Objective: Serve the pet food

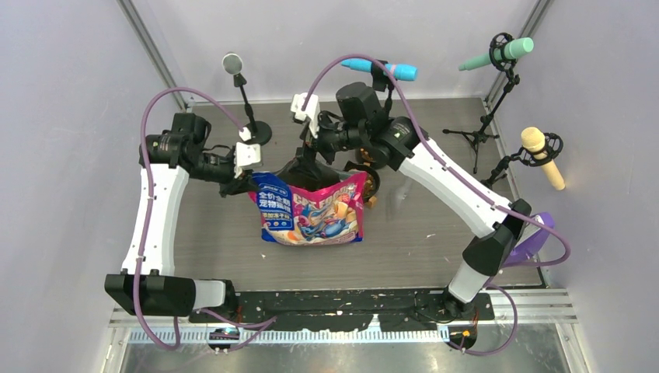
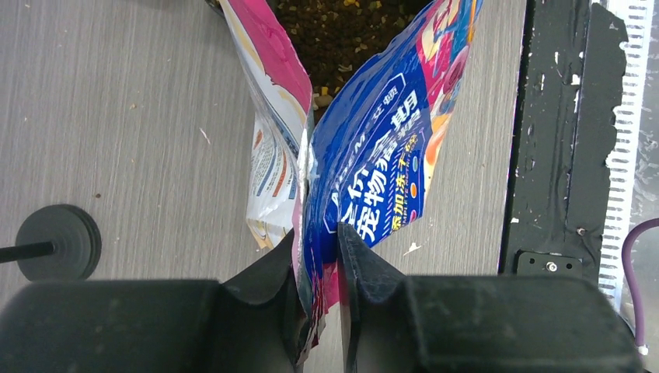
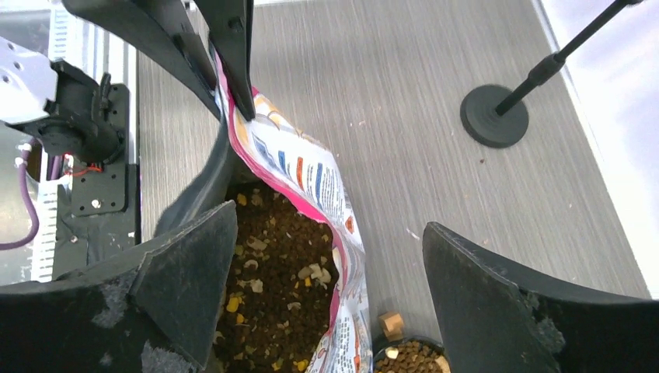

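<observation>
The pink-and-blue printed bag (image 1: 311,211) stands open on the grey table, with brown pet food (image 3: 280,272) showing inside it. My left gripper (image 1: 237,180) is shut on the bag's left top corner, and the folded edge (image 2: 319,256) sits between its fingers (image 2: 365,272). My right gripper (image 3: 326,225) hangs open over the bag's mouth. One of its fingers (image 3: 186,280) is above the kibble and the other (image 3: 482,303) is outside the bag's back wall. A small black bowl (image 3: 408,359) holding kibble sits just behind the bag, below the right gripper.
A microphone stand's round black base (image 1: 256,134) sits behind the bag on the left. More microphone stands (image 1: 478,136) stand at the back right. A purple object (image 1: 536,237) lies at the right edge. A black strip (image 2: 559,140) runs along the table's near edge.
</observation>
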